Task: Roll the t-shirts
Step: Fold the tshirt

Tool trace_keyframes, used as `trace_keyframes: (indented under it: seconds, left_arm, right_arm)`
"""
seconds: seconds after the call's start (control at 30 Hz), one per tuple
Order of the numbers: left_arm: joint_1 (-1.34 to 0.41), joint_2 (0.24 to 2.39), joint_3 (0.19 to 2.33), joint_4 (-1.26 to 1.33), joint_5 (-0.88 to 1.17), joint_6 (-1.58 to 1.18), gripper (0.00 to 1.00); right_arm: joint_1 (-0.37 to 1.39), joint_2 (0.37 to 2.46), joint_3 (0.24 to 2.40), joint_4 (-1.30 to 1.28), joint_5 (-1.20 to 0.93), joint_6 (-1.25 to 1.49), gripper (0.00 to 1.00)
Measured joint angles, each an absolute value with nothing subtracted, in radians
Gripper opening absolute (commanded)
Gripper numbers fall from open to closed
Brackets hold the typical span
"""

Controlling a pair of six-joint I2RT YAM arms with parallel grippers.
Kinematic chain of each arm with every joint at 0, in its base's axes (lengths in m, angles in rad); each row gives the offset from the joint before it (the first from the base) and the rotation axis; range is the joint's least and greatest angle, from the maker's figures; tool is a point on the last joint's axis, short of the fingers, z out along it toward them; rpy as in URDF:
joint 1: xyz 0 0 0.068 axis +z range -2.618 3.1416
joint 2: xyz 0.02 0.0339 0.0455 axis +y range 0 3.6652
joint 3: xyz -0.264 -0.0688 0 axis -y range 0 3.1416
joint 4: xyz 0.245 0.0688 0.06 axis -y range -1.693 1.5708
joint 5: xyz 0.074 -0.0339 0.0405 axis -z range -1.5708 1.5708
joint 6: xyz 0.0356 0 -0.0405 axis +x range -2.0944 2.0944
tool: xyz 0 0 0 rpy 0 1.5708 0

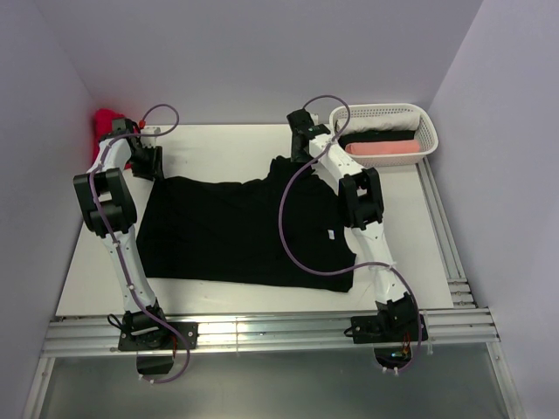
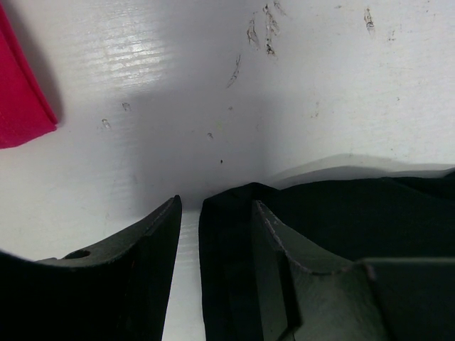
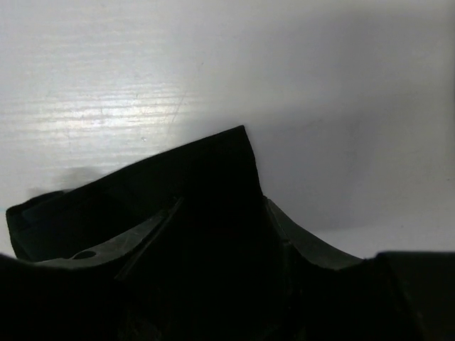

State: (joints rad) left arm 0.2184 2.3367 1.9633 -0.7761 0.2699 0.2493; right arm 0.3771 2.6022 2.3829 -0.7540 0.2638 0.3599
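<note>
1 black t-shirt (image 1: 236,231) lies spread flat across the middle of the tabletop (image 1: 406,218). The left gripper (image 2: 217,202) is released, its fingers astride the shirt's far left corner. The right gripper (image 3: 222,200) is also released, with cloth from the shirt's far edge between its fingers. A white basket (image 1: 430,131) sits at the far right corner, and a red cloth (image 1: 106,118) at the far left.

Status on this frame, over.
Both open: left gripper at far-left corner of shirt, right gripper astride a far-edge corner. Shirt flat, not yet rolled. Red cloth, basket clear of it.
</note>
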Motion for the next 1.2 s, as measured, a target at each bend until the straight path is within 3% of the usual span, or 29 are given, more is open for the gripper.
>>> trace_keyframes:
  seconds: [0.1, 0.17, 0.23, 0.37, 0.73, 1.2]
  left_arm:
    - [0.218, 2.337, 1.963, -0.776, 0.273, 0.249, 0.49]
    - [0.216, 2.337, 1.963, -0.777, 0.274, 0.250, 0.49]
    - [0.215, 2.337, 1.963, -0.777, 0.275, 0.250, 0.49]
    - [0.211, 2.337, 1.963, -0.779, 0.276, 0.250, 0.49]
    - [0.211, 2.316, 1.929, -0.769, 0.274, 0.252, 0.51]
    - [0.213, 2.307, 1.917, -0.764, 0.270, 0.267, 0.57]
  right_arm:
    - [0.377, 2.602, 2.385, -0.772, 0.251, 0.356, 0.44]
    - [0.377, 2.602, 2.389, -0.782, 0.243, 0.350, 0.34]
    - [0.377, 2.602, 2.389, -0.787, 0.241, 0.345, 0.16]
    - [0.382, 2.602, 2.386, -0.788, 0.243, 0.344, 0.00]
    - [0.386, 2.490, 2.203, -0.720, 0.346, 0.350, 0.00]
    - [0.392, 2.267, 2.163, -0.553, 0.438, 0.307, 0.00]
